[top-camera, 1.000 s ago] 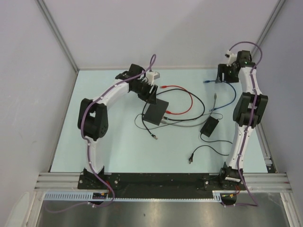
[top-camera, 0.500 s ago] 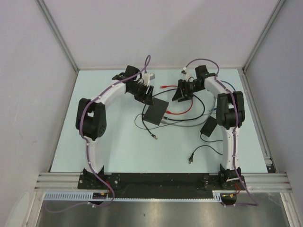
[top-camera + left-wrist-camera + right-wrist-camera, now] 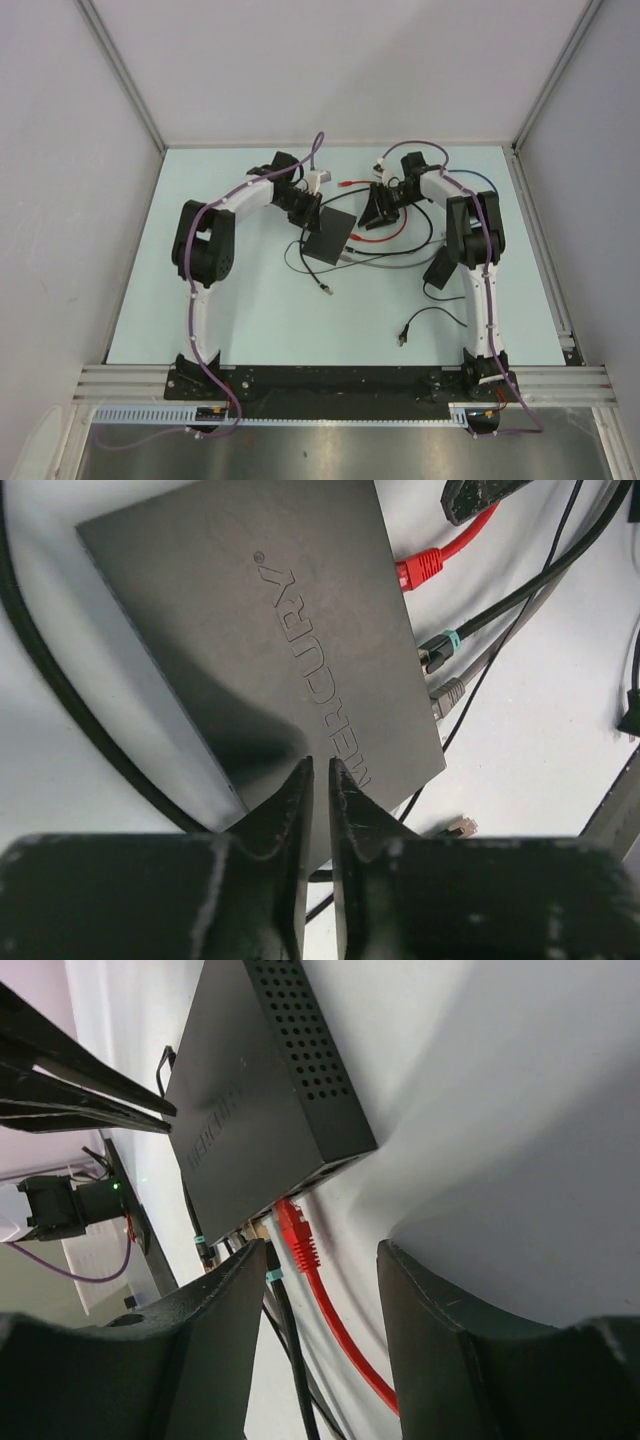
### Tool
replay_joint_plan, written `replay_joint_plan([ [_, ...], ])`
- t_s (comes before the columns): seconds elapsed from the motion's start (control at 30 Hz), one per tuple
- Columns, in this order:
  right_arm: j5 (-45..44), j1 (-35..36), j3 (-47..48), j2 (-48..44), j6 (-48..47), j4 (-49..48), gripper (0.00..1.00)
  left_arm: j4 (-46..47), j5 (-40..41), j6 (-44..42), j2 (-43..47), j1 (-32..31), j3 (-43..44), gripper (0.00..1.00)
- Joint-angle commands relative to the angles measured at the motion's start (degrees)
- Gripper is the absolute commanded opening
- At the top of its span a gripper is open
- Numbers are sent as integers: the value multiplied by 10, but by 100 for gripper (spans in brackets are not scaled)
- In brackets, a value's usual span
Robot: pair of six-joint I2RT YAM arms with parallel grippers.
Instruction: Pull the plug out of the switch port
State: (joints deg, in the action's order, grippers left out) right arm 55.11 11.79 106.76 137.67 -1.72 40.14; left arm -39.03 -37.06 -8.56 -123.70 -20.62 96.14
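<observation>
1. Pale blue bench (image 3: 200,290), boxed in by plain grey walls (image 3: 60,150): a flat matte-black rectangular switch (image 3: 330,237) lies between the two pincers, which close in on it from opposite sides.
2. Left pincer (image 3: 318,780) is all but closed, with only a slit between its fingers and nothing visible in it. Its tips hang over the near corner of the switch, and the lid spreads out ahead of them. Whether they press on the lid cannot be told.
3. Right pincer (image 3: 322,1252) stands open and holds nothing. Just ahead of its gap, a red plastic plug (image 3: 293,1228) sits in a socket on the switch's edge. Its thin red cable (image 3: 345,1335) runs back between the two fingers.
4. Next to the red plug, toward that pincer's left finger, a black cable with a teal collar (image 3: 440,643) and a grey-booted plug (image 3: 448,692) fill neighbouring sockets.
5. Progress, as judged: the approach is still under way, and nothing has been pulled, since every plug in the switch is still seated. The right pincer is lined up on the red plug, which is probably the one meant.
6. Left to do: close the right pincer on the plug's body, keep the switch steady under the left pincer, and draw the plug straight out, away from the sockets.
</observation>
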Motion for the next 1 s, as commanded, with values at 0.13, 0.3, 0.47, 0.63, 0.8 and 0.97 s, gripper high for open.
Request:
replay_joint_plan([
  [0.13, 19, 25, -8, 7, -7, 3, 50, 5, -14, -11, -22, -3, -8, 0],
  [0.3, 25, 32, -6, 13, -11, 6, 46, 11, 0, -4, -26, -5, -18, 0],
  [0.47, 30, 31, -7, 23, -9, 10, 43, 12, 4, -2, -27, -6, -19, 0],
  [0.63, 35, 32, -5, 30, -18, 18, 42, 13, 8, -2, -26, -8, -19, 0],
  [0.8, 34, 35, -1, 35, -27, 26, 41, 11, 11, -3, -24, -9, -19, 0],
  [0.97, 22, 36, -3, 35, -29, 27, 41, 11, 14, -3, -22, -11, -19, 0],
])
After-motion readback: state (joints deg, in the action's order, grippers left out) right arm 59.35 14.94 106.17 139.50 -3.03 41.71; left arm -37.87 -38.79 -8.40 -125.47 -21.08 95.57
